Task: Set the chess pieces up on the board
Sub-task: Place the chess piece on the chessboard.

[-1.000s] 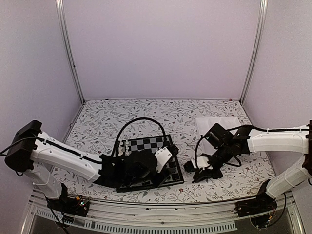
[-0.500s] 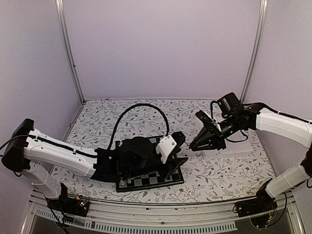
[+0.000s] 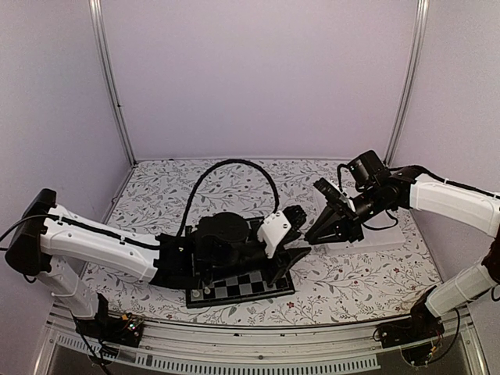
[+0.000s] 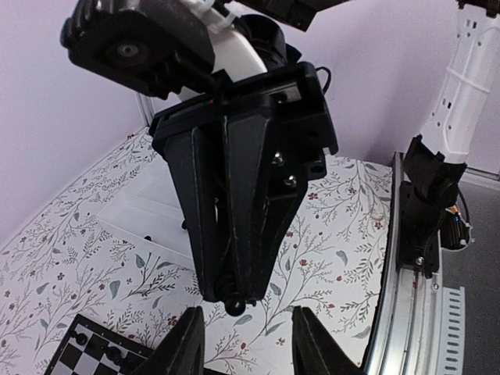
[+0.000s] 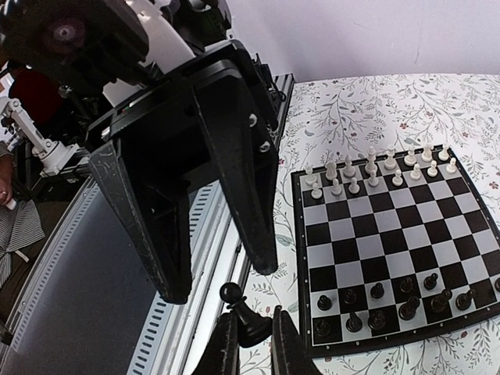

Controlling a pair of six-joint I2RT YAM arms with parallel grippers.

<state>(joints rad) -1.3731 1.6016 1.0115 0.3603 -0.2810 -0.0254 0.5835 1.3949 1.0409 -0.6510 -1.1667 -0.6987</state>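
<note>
My right gripper point(image 3: 316, 237) is shut on a black pawn point(image 5: 248, 314), held in the air just right of the board point(image 3: 244, 287). The pawn's round head sticks out of the shut fingertips in the left wrist view point(image 4: 233, 304). My left gripper point(image 3: 296, 237) is open and faces the right gripper, its fingers point(image 5: 244, 195) spread on either side of the pawn without touching it. In the right wrist view the board point(image 5: 391, 234) carries several black chessmen point(image 5: 376, 291) along its near rows and white ones point(image 5: 373, 166) along its far rows. In the top view the left arm hides most of the board.
A white ridged tray point(image 3: 373, 237) lies on the flowered tablecloth behind the right gripper, also seen in the left wrist view point(image 4: 148, 226). The metal rail point(image 3: 258, 344) runs along the table's near edge. The right arm's base point(image 4: 426, 211) stands at the rail.
My right gripper has risen from the table beside the board and swung toward the left gripper, carrying the pawn. My left gripper has lifted off the board and turned to face it.
</note>
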